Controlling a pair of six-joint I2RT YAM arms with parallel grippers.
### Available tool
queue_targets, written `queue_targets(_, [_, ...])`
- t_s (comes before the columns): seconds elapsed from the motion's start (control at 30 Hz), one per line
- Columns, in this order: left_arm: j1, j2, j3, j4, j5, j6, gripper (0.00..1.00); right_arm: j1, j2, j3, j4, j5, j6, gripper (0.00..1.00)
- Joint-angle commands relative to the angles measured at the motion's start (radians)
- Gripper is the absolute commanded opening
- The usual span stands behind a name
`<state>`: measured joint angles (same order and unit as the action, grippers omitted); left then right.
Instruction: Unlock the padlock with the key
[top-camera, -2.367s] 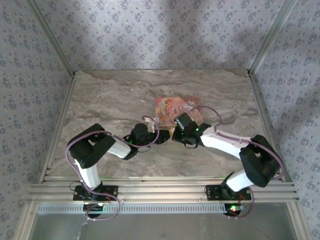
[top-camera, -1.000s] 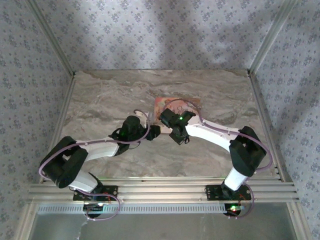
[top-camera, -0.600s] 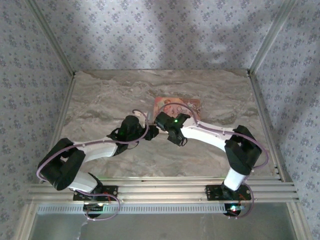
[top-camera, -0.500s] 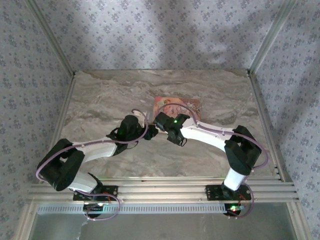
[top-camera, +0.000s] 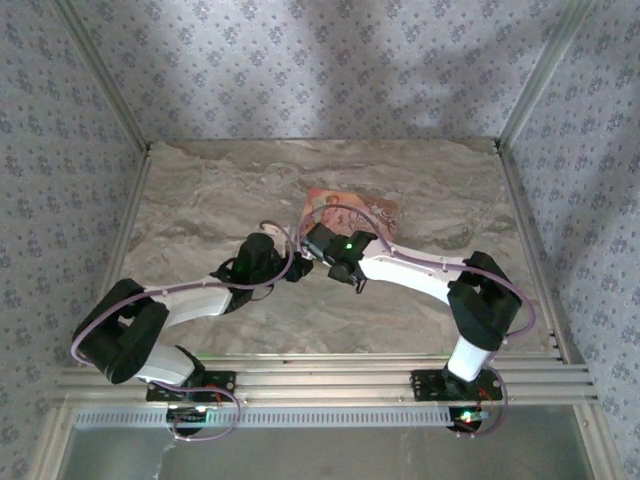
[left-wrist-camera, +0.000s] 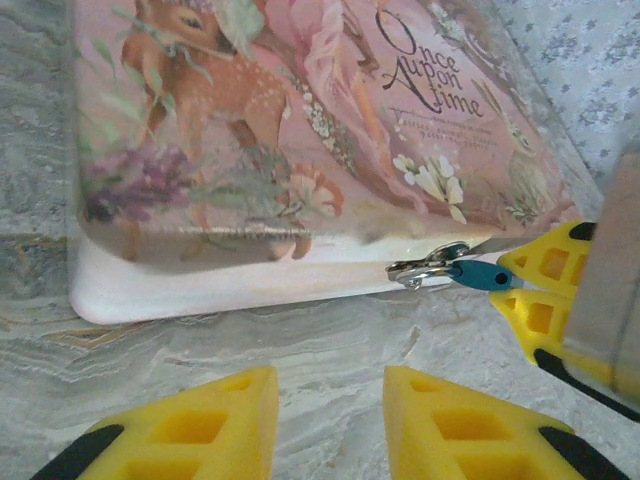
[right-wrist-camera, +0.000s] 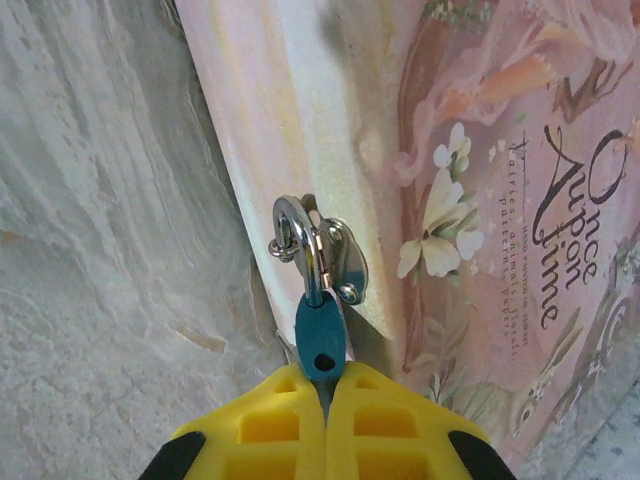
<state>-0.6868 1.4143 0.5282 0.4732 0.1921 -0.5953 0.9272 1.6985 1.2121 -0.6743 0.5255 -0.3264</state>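
The left gripper (left-wrist-camera: 325, 420) hangs partly open and empty, near the side of the pink floral box (left-wrist-camera: 250, 130). To its right, the tiny blue padlock (left-wrist-camera: 478, 275) hangs from the metal clasp (right-wrist-camera: 345, 262), its lower end pinched between the closed yellow fingers (right-wrist-camera: 270, 425) of the right gripper (right-wrist-camera: 325, 388).

Probably a lab test cell: aluminium rail (top-camera: 320, 382) at 6 o'clock, floral-papered panels (top-camera: 320, 70) from 9 to 3, marble-look table (top-camera: 200, 190) between.
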Motion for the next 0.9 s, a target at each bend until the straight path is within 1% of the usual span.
queue_targets(0.0, [0.003, -0.046, -0.021, 0.008, -0.051, -0.004, 0.36, 0.008, -0.016, -0.005, 0.068, -0.008, -0.027, 0.0])
queue_targets(0.17, [0.004, -0.148, -0.037, -0.108, -0.15, 0.032, 0.42, 0.007, -0.023, -0.009, 0.143, -0.089, -0.025, 0.0])
queue_targets(0.23, [0.005, -0.195, -0.044, -0.157, -0.185, 0.05, 0.44, 0.004, -0.005, -0.011, 0.166, -0.092, -0.038, 0.0])
queue_targets(0.4, [0.004, -0.293, -0.062, -0.247, -0.235, 0.076, 0.46, -0.001, 0.054, -0.048, 0.234, -0.012, -0.062, 0.0])
queue_targets(0.53, [0.005, -0.357, -0.069, -0.299, -0.265, 0.083, 0.47, 0.005, 0.062, -0.043, 0.26, 0.055, -0.05, 0.0])
queue_targets(0.77, [0.004, -0.4, -0.07, -0.33, -0.286, 0.092, 0.48, 0.029, 0.016, -0.056, 0.32, 0.115, -0.007, 0.0])
queue_targets(0.87, [0.005, -0.412, -0.063, -0.346, -0.289, 0.096, 0.48, 0.032, -0.001, -0.063, 0.345, 0.092, -0.014, 0.0])
